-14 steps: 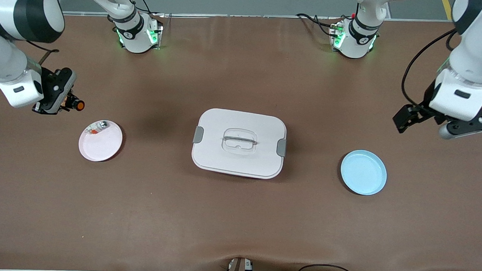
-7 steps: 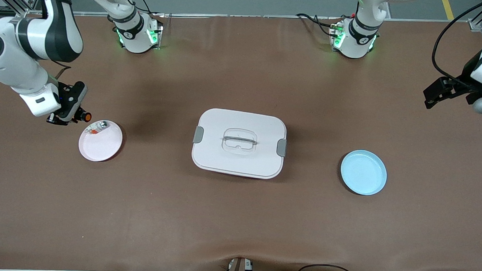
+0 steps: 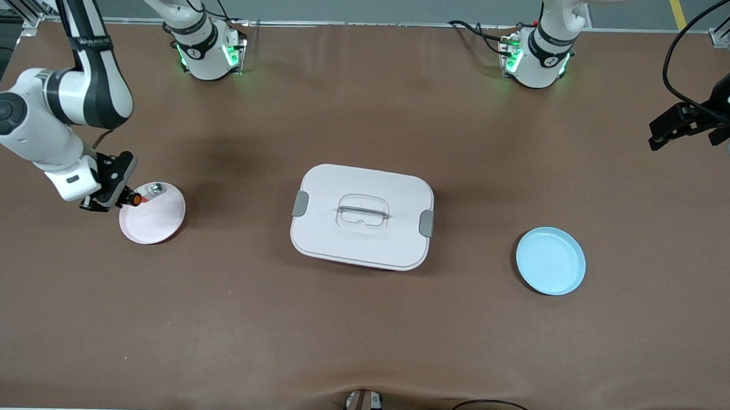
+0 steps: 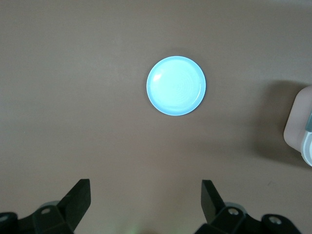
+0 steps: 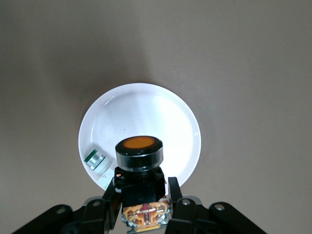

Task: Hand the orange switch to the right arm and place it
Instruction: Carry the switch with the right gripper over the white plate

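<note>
My right gripper (image 3: pixel 122 196) is shut on the orange switch (image 3: pixel 134 200), a small black part with an orange round end. It holds the switch just over the edge of the pink plate (image 3: pixel 155 219) at the right arm's end of the table. In the right wrist view the orange switch (image 5: pixel 138 153) has its orange end toward the camera, above the white-looking plate (image 5: pixel 161 117), with the gripper (image 5: pixel 141 195) clamped on its black body. My left gripper (image 3: pixel 683 126) is open and empty, up high at the left arm's end; in the left wrist view the gripper (image 4: pixel 145 204) has its jaws wide apart.
A pale silver-white small part (image 3: pixel 153 190) lies in the pink plate, also seen in the right wrist view (image 5: pixel 97 162). A white lidded box (image 3: pixel 362 216) stands mid-table. A light blue plate (image 3: pixel 550 260) lies toward the left arm's end, also in the left wrist view (image 4: pixel 176 85).
My right gripper has come down and moved toward the pink plate with the orange switch in it. The left gripper has drawn up and away toward its end of the table.
</note>
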Controlling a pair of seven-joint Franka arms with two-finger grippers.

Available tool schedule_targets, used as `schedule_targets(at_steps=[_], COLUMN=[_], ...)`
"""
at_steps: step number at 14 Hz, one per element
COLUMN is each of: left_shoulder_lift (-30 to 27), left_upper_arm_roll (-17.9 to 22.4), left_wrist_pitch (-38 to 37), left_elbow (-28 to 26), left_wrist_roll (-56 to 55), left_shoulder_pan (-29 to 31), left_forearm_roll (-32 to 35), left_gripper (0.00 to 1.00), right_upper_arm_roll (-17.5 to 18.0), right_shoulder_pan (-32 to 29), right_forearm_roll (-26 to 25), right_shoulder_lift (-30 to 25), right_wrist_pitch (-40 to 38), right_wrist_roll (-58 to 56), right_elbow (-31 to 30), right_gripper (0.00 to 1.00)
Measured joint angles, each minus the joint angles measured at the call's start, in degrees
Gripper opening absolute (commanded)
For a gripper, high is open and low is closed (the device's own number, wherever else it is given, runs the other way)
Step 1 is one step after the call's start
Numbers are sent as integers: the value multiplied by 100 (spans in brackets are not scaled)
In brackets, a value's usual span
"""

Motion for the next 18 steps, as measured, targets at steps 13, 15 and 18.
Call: schedule_targets(at_steps=[13,15,18], left_shoulder_lift=[-90,-95,-104], left_upper_arm_roll=[-148,-199,-205], left_wrist_pitch=[98,98,97], left_elbow=[-90,-90,-90], left_wrist_roll=[0,0,0], left_shoulder_pan=[122,121,120], left_forearm_roll=[-121,-121,-121], left_gripper=[100,100,100], right_upper_arm_roll=[-21,-34,-53], right_shoulder_pan=[-11,-77,-191], right_forearm_roll=[-189,-245,-249], right_shoulder_lift=[844,971,1194], right_wrist_pitch=[1280,1496,1762], right_wrist_roll=[-366,-498,-590], right_elbow=[-422,-461,-461], right_gripper=[0,0,0])
